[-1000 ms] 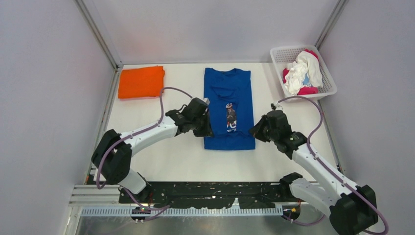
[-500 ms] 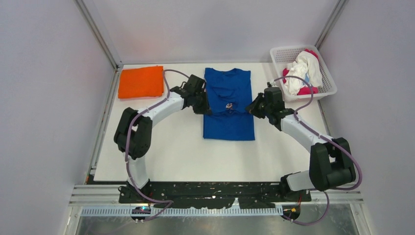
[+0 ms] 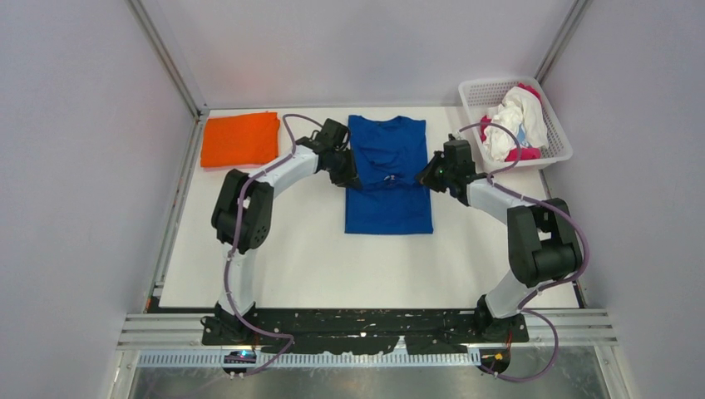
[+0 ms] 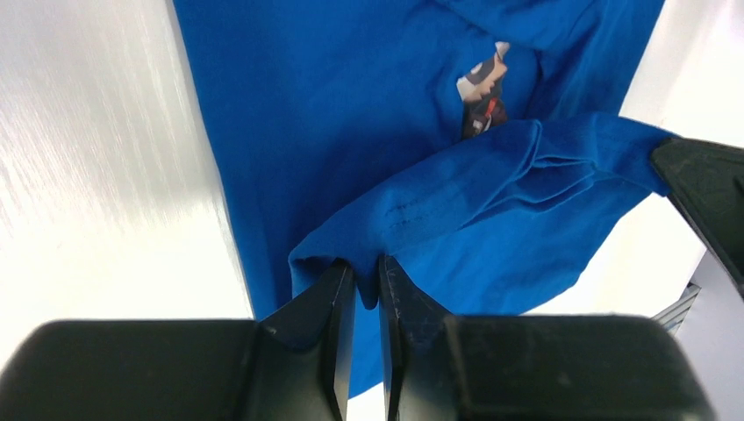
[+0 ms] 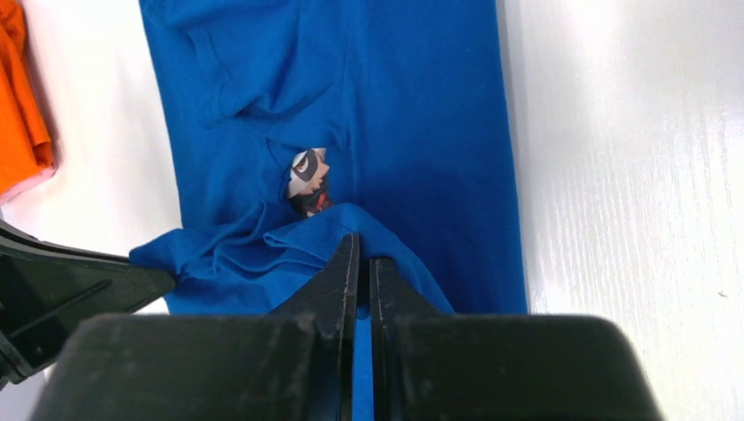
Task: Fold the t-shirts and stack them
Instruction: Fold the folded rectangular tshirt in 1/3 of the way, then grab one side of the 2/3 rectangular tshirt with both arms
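The royal blue t-shirt (image 3: 388,195) lies in the middle of the table, its bottom hem folded up toward the collar. My left gripper (image 3: 352,180) is letting go of the hem's left corner (image 4: 351,254). My right gripper (image 3: 426,178) is shut on the hem's right corner (image 5: 364,230). The lifted hem hangs between them above the shirt, and only a sliver of the cartoon print (image 5: 307,180) shows under it. A folded orange t-shirt (image 3: 241,139) lies at the back left. White and magenta shirts (image 3: 515,125) are heaped in the basket.
The white lattice basket (image 3: 555,155) stands at the back right corner. Metal frame posts and grey walls close in the back and sides. Bare white tabletop (image 3: 291,258) lies in front of the blue shirt.
Both grippers have carried the shirt's bottom hem from the near edge up toward the collar, folding up the bottom third or so of the shirt and covering most of the print.
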Motion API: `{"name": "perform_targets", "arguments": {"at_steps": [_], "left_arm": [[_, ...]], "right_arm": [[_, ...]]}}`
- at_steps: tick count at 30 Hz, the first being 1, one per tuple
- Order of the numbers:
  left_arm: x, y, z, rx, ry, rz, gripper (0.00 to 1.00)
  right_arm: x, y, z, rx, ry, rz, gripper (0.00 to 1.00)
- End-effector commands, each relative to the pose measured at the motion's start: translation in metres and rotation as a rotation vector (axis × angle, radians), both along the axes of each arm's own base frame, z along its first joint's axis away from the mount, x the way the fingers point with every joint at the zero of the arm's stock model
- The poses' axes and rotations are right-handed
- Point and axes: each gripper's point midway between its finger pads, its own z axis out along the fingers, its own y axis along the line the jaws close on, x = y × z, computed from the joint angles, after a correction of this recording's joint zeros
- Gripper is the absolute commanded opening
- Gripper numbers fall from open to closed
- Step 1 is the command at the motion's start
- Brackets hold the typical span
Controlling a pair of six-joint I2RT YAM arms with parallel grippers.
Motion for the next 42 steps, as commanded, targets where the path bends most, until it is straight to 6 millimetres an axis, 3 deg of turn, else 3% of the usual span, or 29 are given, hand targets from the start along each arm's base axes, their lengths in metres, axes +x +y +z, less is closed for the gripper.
{"name": "perform_targets", "arguments": {"at_steps": [1, 3, 7, 8, 9, 10, 14, 15, 16, 18, 22, 23, 24, 25, 26, 32, 36, 40, 42], "left_arm": [[0.022, -0.003, 0.006, -0.02, -0.006, 0.013, 0.18], [0.027, -0.002, 0.005, -0.017, -0.001, 0.026, 0.2], [0.034, -0.003, 0.008, -0.023, -0.016, 0.027, 0.36], [0.036, -0.002, 0.01, -0.022, -0.021, 0.03, 0.41], [0.037, -0.002, 0.012, -0.023, -0.026, 0.03, 0.47], [0.039, -0.002, 0.016, -0.023, -0.035, 0.029, 0.55], [0.045, 0.001, 0.043, -0.024, -0.098, 0.03, 0.98], [0.045, 0.002, 0.052, -0.026, -0.12, 0.027, 0.99], [0.044, 0.004, 0.058, -0.023, -0.138, 0.027, 1.0], [0.038, 0.009, 0.069, -0.023, -0.158, 0.023, 1.0], [0.002, 0.019, 0.066, -0.047, -0.136, 0.012, 1.0], [-0.008, 0.022, 0.07, -0.058, -0.147, 0.011, 1.0], [-0.019, 0.026, 0.059, -0.048, -0.126, 0.011, 1.0], [-0.029, 0.029, 0.057, -0.048, -0.124, 0.01, 1.0], [-0.041, 0.032, 0.055, -0.048, -0.123, 0.006, 1.0], [-0.096, 0.037, 0.015, -0.028, -0.034, -0.02, 1.0], [-0.109, 0.03, -0.004, -0.022, 0.018, -0.026, 0.97], [-0.115, 0.023, -0.016, -0.015, 0.045, -0.038, 0.86], [-0.117, 0.022, -0.022, -0.003, 0.055, -0.038, 0.79]], "right_arm": [[0.031, -0.012, 0.017, -0.037, -0.102, -0.066, 0.05], [0.036, -0.017, 0.012, -0.05, -0.095, -0.093, 0.05], [0.046, -0.029, 0.006, -0.094, -0.093, -0.148, 0.07], [0.049, -0.028, 0.007, -0.094, -0.096, -0.149, 0.11], [0.05, -0.029, 0.005, -0.095, -0.091, -0.149, 0.17], [0.052, -0.028, 0.007, -0.09, -0.094, -0.15, 0.33], [0.055, -0.027, 0.015, -0.087, -0.097, -0.146, 0.66], [0.053, -0.029, 0.018, -0.096, -0.091, -0.152, 0.74], [0.053, -0.034, 0.021, -0.112, -0.093, -0.174, 0.88], [0.048, -0.042, 0.025, -0.14, -0.087, -0.198, 0.98], [0.023, -0.044, 0.032, -0.148, -0.068, -0.175, 0.95], [0.011, -0.046, 0.021, -0.158, -0.031, -0.166, 0.95], [0.005, -0.047, 0.027, -0.157, -0.036, -0.168, 0.95], [-0.01, -0.051, 0.015, -0.178, 0.012, -0.167, 0.95], [-0.019, -0.053, 0.019, -0.181, 0.016, -0.164, 0.95], [-0.074, -0.053, -0.006, -0.172, 0.073, -0.095, 0.96], [-0.1, -0.04, -0.025, -0.113, 0.113, -0.016, 0.96], [-0.107, -0.039, -0.026, -0.099, 0.105, -0.005, 1.0], [-0.109, -0.04, -0.027, -0.102, 0.104, -0.01, 0.97]]}}
